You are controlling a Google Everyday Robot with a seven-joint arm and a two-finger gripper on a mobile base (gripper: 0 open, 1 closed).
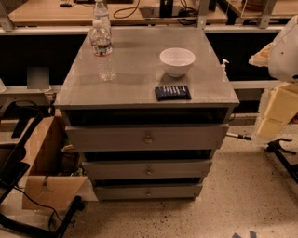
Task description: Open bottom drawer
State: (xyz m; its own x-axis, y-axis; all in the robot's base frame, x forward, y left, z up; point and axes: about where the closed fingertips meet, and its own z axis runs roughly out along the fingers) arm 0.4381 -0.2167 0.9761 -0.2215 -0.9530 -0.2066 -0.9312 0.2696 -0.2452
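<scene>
Hanging at the right edge, clear of the cabinet: the gripper (278,111), seen as pale yellow, blocky, foam-like pieces under the arm's smooth, rounded white shell (286,51). Wide apart. Reaching in from the right, with the shell level with the cabinet's top (135,86) and the yellow pieces level with the top drawer (111,138). Touching nothing on the cabinet.

Lying low and to the left, well apart from the gripper: the bottom drawer (121,191), a slim flat grey front with a small round knob (148,190) at centre, lowest of three stacked fronts, just above the speckled beige floor (233,195). Above it, the middle drawer (116,169), same matte grey, a dark gap over each front.

Standing on the flat grey top: a round white bowl (177,61), a ribbed clear bottle (103,51), a second bottle (101,11) behind it, and a dark rectangular packet (172,92) near the front edge. Left of the cabinet, an open brown cardboard box (44,158).
</scene>
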